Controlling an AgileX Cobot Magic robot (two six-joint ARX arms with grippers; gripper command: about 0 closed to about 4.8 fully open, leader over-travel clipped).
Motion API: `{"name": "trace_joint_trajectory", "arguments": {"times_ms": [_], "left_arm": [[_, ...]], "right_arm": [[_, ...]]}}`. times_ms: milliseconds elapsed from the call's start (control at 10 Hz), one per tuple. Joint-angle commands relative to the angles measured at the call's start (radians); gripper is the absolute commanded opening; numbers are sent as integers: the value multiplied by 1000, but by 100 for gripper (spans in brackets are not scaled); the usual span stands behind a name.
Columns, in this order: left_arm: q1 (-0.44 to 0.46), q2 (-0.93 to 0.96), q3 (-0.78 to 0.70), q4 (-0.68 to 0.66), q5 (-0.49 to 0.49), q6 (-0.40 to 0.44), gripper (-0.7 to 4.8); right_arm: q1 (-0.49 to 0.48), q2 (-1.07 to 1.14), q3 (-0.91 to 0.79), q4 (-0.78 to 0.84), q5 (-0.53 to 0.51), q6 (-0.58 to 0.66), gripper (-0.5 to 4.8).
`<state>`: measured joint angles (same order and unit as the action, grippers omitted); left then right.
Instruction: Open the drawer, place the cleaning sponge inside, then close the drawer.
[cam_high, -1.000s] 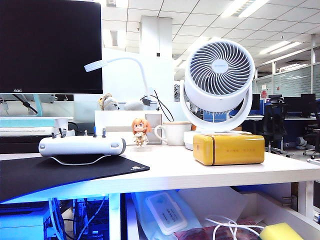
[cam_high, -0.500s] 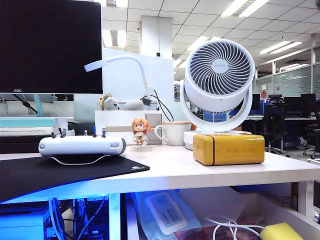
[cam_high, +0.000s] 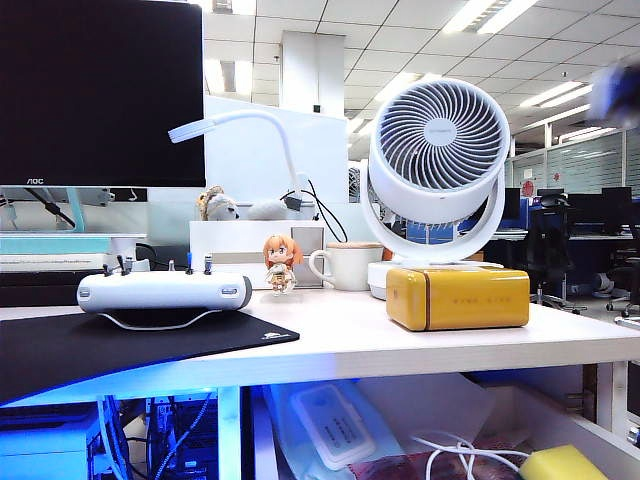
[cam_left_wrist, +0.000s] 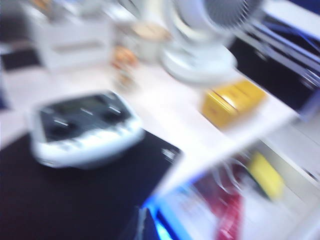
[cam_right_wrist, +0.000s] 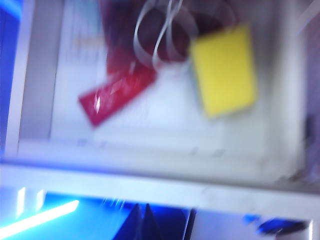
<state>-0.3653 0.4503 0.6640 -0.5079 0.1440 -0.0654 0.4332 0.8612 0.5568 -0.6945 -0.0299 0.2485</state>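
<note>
The drawer (cam_high: 560, 420) stands open below the tabletop (cam_high: 400, 345), and the cleaning sponge (cam_high: 562, 464) lies flat inside it beside a white cable loop (cam_right_wrist: 162, 30). The right gripper (cam_right_wrist: 145, 222) hangs above the drawer front with fingers closed and empty. The left gripper (cam_left_wrist: 142, 227) hovers over the black mat (cam_left_wrist: 75, 200); its fingers are closed and empty too.

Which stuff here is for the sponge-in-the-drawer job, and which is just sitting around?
For the job:
sponge, lying in the open drawer

Just lying about:
fan
amber box
cup
figurine
controller
</note>
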Motion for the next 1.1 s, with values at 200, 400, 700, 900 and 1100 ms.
{"name": "trace_joint_trajectory", "arguments": {"times_ms": [200,400,700,900,1100], "left_arm": [[0,76,6,-8,160,5,-6],[0,88,5,-21,195,13,-6],[-76,150,1,-81,223,58,-6],[-162,140,-37,-67,169,49,-6],[-206,135,-122,-26,223,49,-6]], "right_arm": [[2,150,4,-15,-29,40,-8],[2,258,1,-8,-111,66,-8],[2,282,-13,-5,-126,67,-8],[2,282,-20,-5,-126,71,-7],[2,282,-20,-48,-129,135,-7]]}}
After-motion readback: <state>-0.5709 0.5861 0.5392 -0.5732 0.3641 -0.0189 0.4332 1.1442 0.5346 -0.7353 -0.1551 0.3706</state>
